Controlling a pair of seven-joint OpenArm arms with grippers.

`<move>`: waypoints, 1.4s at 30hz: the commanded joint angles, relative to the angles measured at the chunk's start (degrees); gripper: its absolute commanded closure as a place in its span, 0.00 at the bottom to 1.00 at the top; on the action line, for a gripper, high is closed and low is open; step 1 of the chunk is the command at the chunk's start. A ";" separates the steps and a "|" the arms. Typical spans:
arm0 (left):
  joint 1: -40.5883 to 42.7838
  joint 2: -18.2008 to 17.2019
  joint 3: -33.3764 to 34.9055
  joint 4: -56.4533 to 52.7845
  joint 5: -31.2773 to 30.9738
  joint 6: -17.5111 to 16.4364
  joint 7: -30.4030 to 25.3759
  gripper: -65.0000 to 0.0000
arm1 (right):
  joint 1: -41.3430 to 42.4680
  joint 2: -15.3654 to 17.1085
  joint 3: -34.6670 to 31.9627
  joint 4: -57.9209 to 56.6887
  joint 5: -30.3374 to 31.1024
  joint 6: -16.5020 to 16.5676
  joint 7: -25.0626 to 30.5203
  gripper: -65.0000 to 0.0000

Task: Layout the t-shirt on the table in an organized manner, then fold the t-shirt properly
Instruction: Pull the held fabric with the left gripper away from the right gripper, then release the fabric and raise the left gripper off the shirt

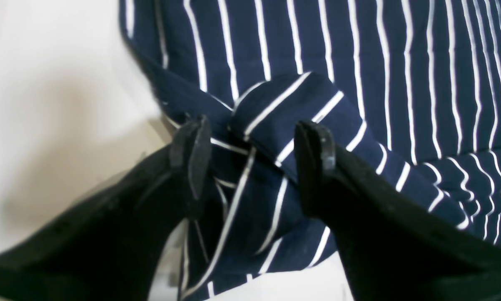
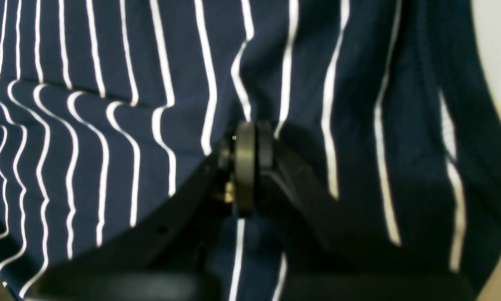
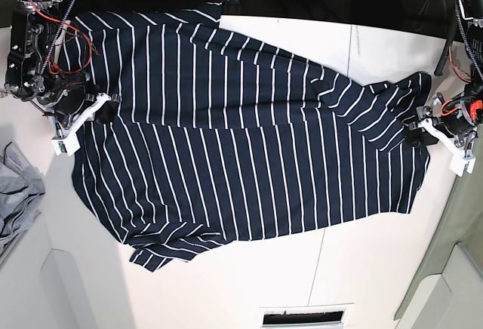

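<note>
In the left wrist view, the left gripper [image 1: 252,142] is seen with its fingers [image 1: 315,146] spread wide, a bunched fold of the t-shirt [image 1: 359,50] lying between them without being pinched; bare desk [image 1: 58,104] shows to the left of the cloth. A closure made here is judged likely to take several layers at once, so that the fold would be dragged with the edge instead of being flattened. In the right wrist view, the right gripper [image 2: 248,167] is seen with its fingers [image 2: 245,163] pressed together over the striped t-shirt [image 2: 108,62]; whether cloth is trapped between them cannot be told from this view, as no gap and no pinched edge is resolved. If cloth is trapped, any pull is expected to deepen the ripples seen to the left of the fingers. In the base view, the t-shirt [image 3: 249,140] is spread across the middle of the desk [image 3: 362,269], one gripper at each end: the right gripper [image 3: 75,121] at the left edge, the left gripper [image 3: 441,129] at the right edge. A crumpled corner remains at the near left, and creases are gathered at the right end. A grey cloth [image 3: 15,186] lies at the far left, apart from the shirt. Uneven tension between the two ends is judged the main risk, the layout being skewed by it.
</note>
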 commanded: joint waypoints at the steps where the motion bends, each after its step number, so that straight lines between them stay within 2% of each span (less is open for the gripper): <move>1: -0.57 -0.79 -0.39 0.85 -0.39 -0.04 -1.11 0.47 | 0.76 0.63 0.22 0.74 0.70 0.11 0.81 1.00; 9: -0.57 1.29 -0.22 -0.50 0.48 -0.04 -1.53 0.47 | 0.72 -0.33 0.22 0.74 0.70 0.11 0.59 1.00; 14: -0.59 1.75 2.16 -0.50 2.10 -0.07 -2.19 0.48 | 0.79 -1.60 0.22 0.74 0.70 0.13 0.63 1.00; 15: -0.57 1.73 2.78 -0.50 2.47 -0.09 -2.54 0.52 | 0.79 -1.79 0.22 0.74 0.68 0.13 0.63 1.00; 16: -0.59 1.70 3.15 -0.50 2.56 -0.33 -2.56 0.64 | 0.76 -1.97 0.22 0.74 0.66 0.13 0.63 1.00; 18: -0.59 1.70 3.28 -0.50 2.54 -1.90 -2.54 0.94 | 0.76 -2.23 0.22 0.74 0.66 0.13 0.63 1.00; 19: -0.59 1.66 3.26 -0.48 2.10 -2.95 -2.54 1.00 | 0.76 -2.21 0.22 0.74 0.66 0.13 0.63 1.00; 20: -0.57 1.51 3.26 -0.46 1.27 -4.55 -2.47 1.00 | 0.79 -2.19 0.22 0.74 0.63 0.13 0.66 1.00; 24: -0.48 -1.05 3.26 0.09 -9.75 -13.44 0.44 1.00 | 0.79 -2.16 0.22 0.74 -1.88 0.11 1.01 1.00; 28: 0.09 -5.18 3.26 2.10 -18.25 -18.18 3.17 1.00 | 0.76 -1.88 0.22 0.74 -3.43 0.11 1.09 1.00; 34: 4.11 -11.19 1.16 5.92 -24.04 -18.79 6.54 1.00 | 0.79 -1.73 0.22 0.74 -3.43 0.11 2.08 1.00; 40: 16.87 -15.37 -6.38 10.54 -41.13 -18.79 17.16 1.00 | 0.83 -1.70 0.22 0.74 -6.97 0.11 4.90 1.00; 42: 21.75 -15.43 -8.48 12.96 -41.71 -18.79 19.39 1.00 | 0.94 -1.64 0.22 0.74 -7.93 0.11 5.97 1.00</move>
